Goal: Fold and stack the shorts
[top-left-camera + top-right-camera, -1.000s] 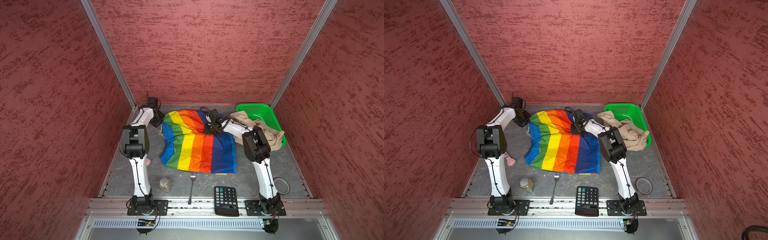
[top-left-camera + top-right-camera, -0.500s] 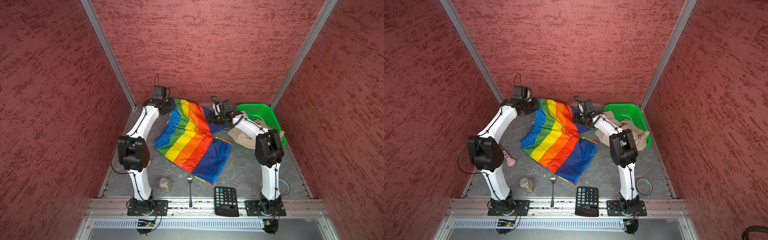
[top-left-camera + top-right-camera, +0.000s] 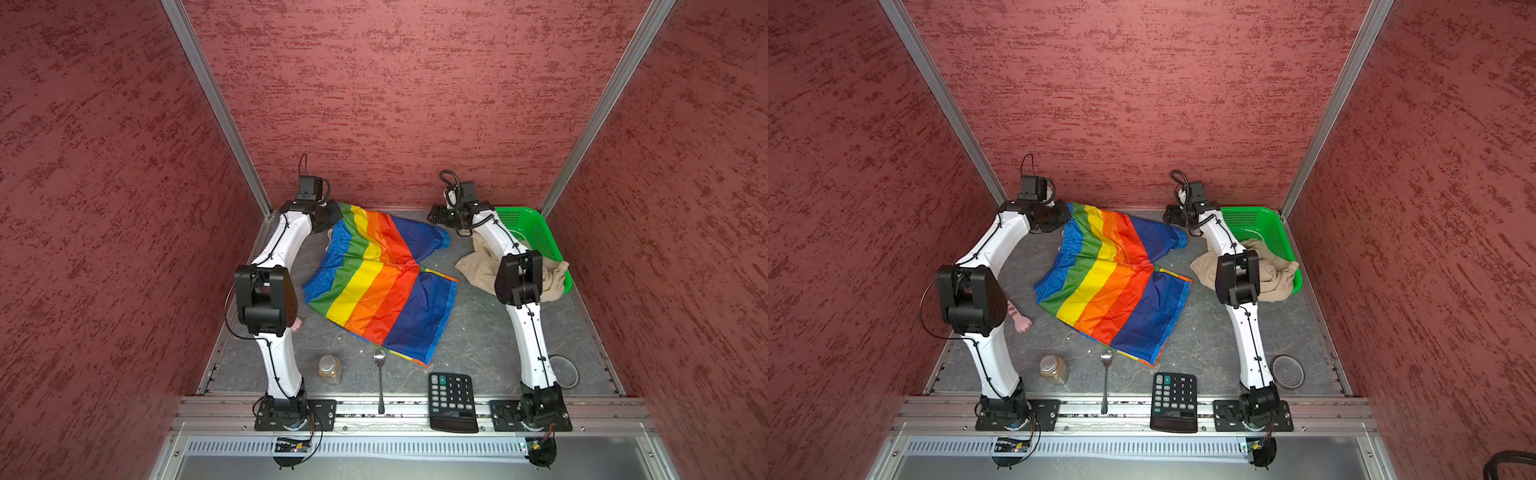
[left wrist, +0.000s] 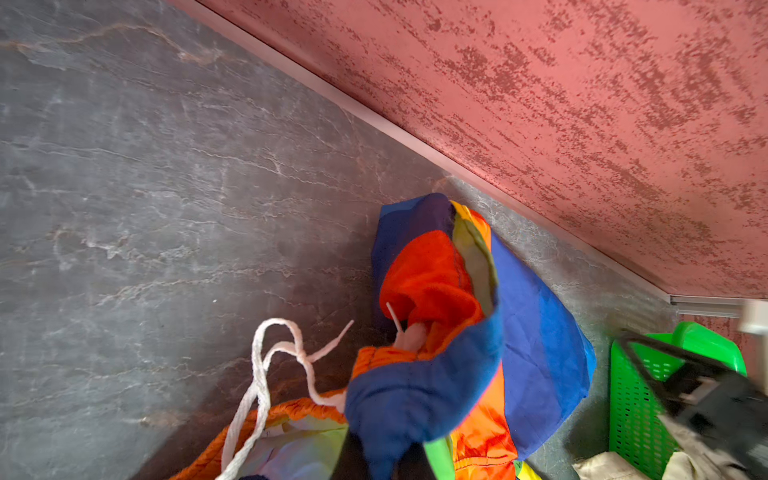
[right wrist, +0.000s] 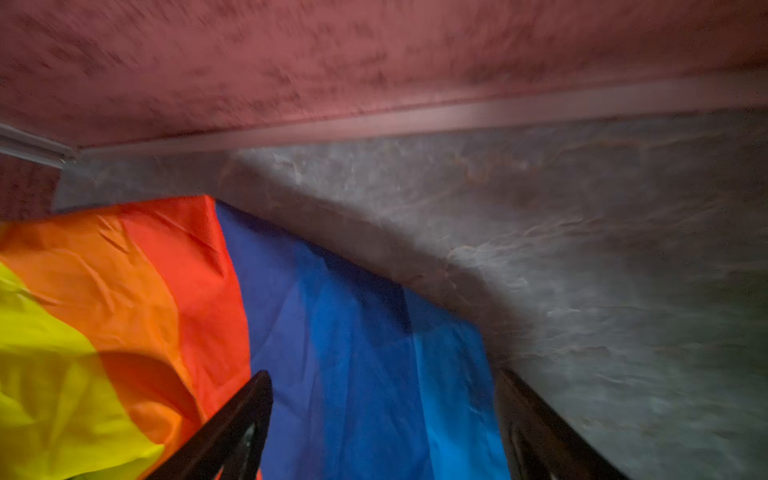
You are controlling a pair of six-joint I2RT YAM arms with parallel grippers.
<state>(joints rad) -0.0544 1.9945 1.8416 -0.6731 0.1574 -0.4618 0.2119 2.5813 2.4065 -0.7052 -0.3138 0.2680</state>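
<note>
Grips far-left corner of thin rainbow-striped shorts (image 3: 374, 286) in left pincer (image 3: 335, 212); hovers gaping right pincer (image 3: 435, 215) beside far blue hem.

L gripper (image 3: 332, 215) fingers are buried in bunched rainbow shorts (image 4: 424, 395) on my L wrist cam, and I can't see the tips in either top view. R wrist cam is blurred throughout. R gripper (image 5: 382, 374) finger bases are cut off by the frame edge. R arm (image 3: 517, 278) covers the middle of the beige shorts (image 3: 478, 266). Pink thing (image 3: 1022, 321) is half behind L arm (image 3: 969, 299), can't ID. Calculator (image 3: 452, 399) keys too small to read.
</note>
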